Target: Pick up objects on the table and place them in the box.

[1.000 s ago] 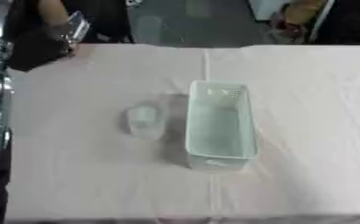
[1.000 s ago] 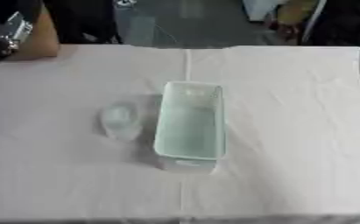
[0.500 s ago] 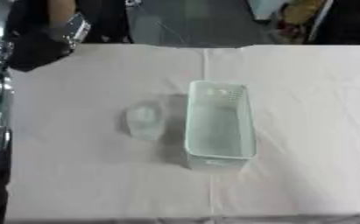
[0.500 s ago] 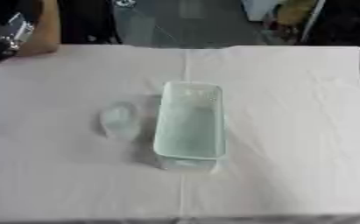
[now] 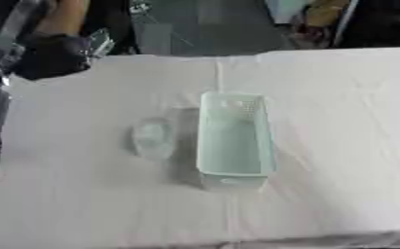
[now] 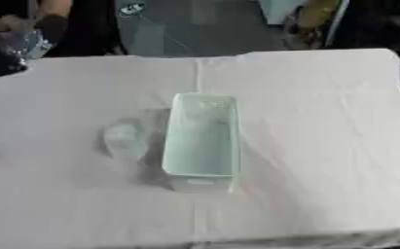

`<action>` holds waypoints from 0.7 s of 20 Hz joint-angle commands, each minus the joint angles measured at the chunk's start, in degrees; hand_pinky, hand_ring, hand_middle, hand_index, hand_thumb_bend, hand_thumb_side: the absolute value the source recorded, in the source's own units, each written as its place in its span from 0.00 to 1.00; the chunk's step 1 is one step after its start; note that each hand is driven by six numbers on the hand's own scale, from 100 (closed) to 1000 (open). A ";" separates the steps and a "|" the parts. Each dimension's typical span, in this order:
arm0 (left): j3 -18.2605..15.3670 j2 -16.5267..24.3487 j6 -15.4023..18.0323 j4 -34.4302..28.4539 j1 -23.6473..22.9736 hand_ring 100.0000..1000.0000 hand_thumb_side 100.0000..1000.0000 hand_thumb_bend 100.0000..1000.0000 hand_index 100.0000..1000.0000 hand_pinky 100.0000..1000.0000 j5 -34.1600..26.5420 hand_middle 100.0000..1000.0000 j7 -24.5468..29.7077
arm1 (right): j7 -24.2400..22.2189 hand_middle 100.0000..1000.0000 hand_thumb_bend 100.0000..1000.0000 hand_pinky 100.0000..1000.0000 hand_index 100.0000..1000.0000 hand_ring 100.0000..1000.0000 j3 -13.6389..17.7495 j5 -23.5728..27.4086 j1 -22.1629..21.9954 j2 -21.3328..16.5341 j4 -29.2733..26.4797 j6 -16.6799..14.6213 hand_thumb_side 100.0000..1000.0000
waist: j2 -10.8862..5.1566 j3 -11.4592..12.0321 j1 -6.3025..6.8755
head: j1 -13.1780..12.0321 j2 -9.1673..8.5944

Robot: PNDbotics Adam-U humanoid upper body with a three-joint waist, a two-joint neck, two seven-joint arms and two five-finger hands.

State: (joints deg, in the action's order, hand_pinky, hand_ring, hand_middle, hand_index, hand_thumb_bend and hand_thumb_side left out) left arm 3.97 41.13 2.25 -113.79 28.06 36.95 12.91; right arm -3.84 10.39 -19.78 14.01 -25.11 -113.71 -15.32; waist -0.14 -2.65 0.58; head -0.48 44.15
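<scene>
Left hand raised over the table's far left corner, dark and blurred; impossible to tell whether fingers spread or curled, or whether anything held. Right hand out of sight, only a sliver of arm at the right edge. One box near the centre of the white-clothed table, long side running away from the camera, apparently empty. One pale, translucent object just left of the box, resting on the cloth, apart from the hand.
</scene>
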 commanded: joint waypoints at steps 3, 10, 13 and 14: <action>2.31 9.65 -3.80 -0.80 3.75 0.96 0.83 1.00 1.00 0.85 -3.60 0.94 3.53 | -0.23 0.98 0.00 0.67 1.00 0.87 0.18 0.41 0.58 -0.97 -0.89 0.31 0.57 | -0.65 -0.20 0.13 | -0.25 -0.04; 7.86 8.09 -7.20 4.08 9.75 0.94 0.88 0.99 1.00 0.83 -1.13 0.92 8.22 | -0.48 0.98 0.00 0.67 1.00 0.87 0.06 0.83 0.58 -0.78 -0.89 0.42 0.57 | -0.65 -0.56 0.01 | -0.89 -0.04; 10.55 5.39 -6.61 9.51 12.08 0.93 0.89 0.99 1.00 0.83 0.54 0.92 9.23 | -0.60 0.98 0.00 0.67 1.00 0.87 0.00 0.98 0.60 -0.66 -0.89 0.43 0.57 | -0.54 -0.68 -0.09 | -1.01 -0.04; 11.16 4.58 -6.28 11.13 12.71 0.93 0.89 0.99 1.00 0.83 1.07 0.92 9.27 | -0.62 0.98 0.00 0.67 1.00 0.87 0.00 1.00 0.59 -0.63 -0.89 0.43 0.57 | -0.53 -0.67 -0.11 | -1.01 -0.04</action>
State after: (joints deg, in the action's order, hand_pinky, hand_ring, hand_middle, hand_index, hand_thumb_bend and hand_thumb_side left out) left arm 14.79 45.64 -4.29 -104.10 39.51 37.24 21.84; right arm -4.34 10.19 -19.06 14.01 -25.11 -113.70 -14.85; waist -0.17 -3.34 0.59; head -1.01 44.16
